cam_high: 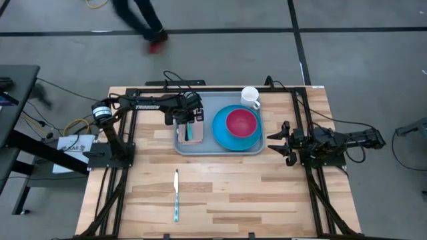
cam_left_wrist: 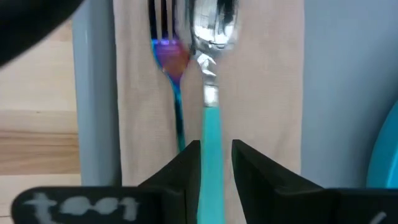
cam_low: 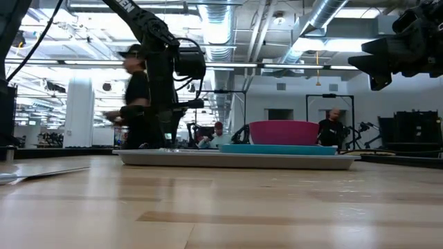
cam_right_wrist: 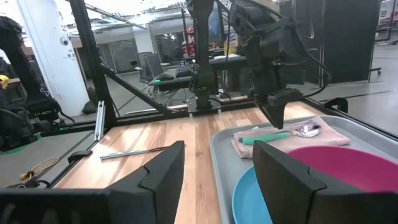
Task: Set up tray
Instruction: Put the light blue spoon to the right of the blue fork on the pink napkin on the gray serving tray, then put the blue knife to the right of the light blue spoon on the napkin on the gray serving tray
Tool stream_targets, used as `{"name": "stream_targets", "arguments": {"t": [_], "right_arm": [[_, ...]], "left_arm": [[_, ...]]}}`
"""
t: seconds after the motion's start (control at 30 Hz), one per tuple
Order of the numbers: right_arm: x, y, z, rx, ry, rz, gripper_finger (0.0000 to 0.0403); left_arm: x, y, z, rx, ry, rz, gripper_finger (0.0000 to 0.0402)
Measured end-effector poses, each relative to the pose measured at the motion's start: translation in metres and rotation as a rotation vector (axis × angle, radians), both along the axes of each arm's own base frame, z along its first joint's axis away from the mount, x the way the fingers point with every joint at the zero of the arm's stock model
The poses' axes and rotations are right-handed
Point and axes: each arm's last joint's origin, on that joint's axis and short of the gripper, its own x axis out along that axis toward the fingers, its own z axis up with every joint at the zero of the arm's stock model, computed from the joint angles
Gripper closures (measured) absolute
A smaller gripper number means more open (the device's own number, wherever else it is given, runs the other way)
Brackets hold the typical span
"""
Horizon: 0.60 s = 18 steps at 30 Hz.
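The grey-blue tray [cam_high: 220, 152] [cam_low: 235, 160] lies at the table's far middle. On it are a bright-blue plate [cam_high: 223, 137] with a pink bowl [cam_high: 241, 122] and a beige napkin [cam_high: 193, 138] [cam_left_wrist: 267, 93]. A fork [cam_left_wrist: 171, 68] and a teal-handled spoon [cam_left_wrist: 211, 74] [cam_right_wrist: 273, 135] lie side by side on the napkin. My left gripper [cam_high: 189, 123] [cam_left_wrist: 216, 162] points down over the napkin, open, one finger on either side of the spoon's handle with a gap showing. My right gripper [cam_high: 275, 143] [cam_right_wrist: 217, 168] hovers open just right of the tray.
A white mug [cam_high: 250, 97] stands at the tray's far edge. A teal-handled knife [cam_high: 176, 197] [cam_right_wrist: 134, 152] lies on the bare wood toward the near edge, left of centre. A person [cam_high: 143, 27] walks on the floor beyond the table.
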Motion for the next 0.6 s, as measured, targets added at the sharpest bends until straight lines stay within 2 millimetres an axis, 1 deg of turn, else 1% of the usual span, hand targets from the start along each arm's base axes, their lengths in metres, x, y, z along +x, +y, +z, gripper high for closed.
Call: {"name": "stream_targets", "arguments": {"t": [0.23, 0.33, 0.37, 0.47, 0.53, 0.6], "right_arm": [[0.0, 0.0, 0.0, 0.0, 0.0, 0.0, 0.0221], [0.0, 0.0, 0.0, 0.0, 0.0, 0.0, 0.0221], [0.0, 0.0, 0.0, 0.0, 0.0, 0.0, 0.0221], [0.0, 0.0, 0.0, 0.0, 0.0, 0.0, 0.0221], [0.0, 0.0, 0.0, 0.0, 0.0, 0.0, 0.0221], [0.0, 0.0, 0.0, 0.0, 0.0, 0.0, 0.0221]], "left_arm": [[0.0, 0.0, 0.0, 0.001, 0.0, -0.004, 0.0321], [0.001, -0.003, 0.007, 0.008, -0.007, -0.021, 0.0321], [0.003, -0.004, 0.013, 0.02, -0.016, -0.042, 0.0321], [0.01, -0.015, 0.04, 0.084, -0.038, -0.114, 0.032], [0.012, -0.028, 0.059, 0.13, -0.044, -0.139, 0.032], [0.013, -0.045, 0.078, 0.175, -0.063, -0.153, 0.032]]}}
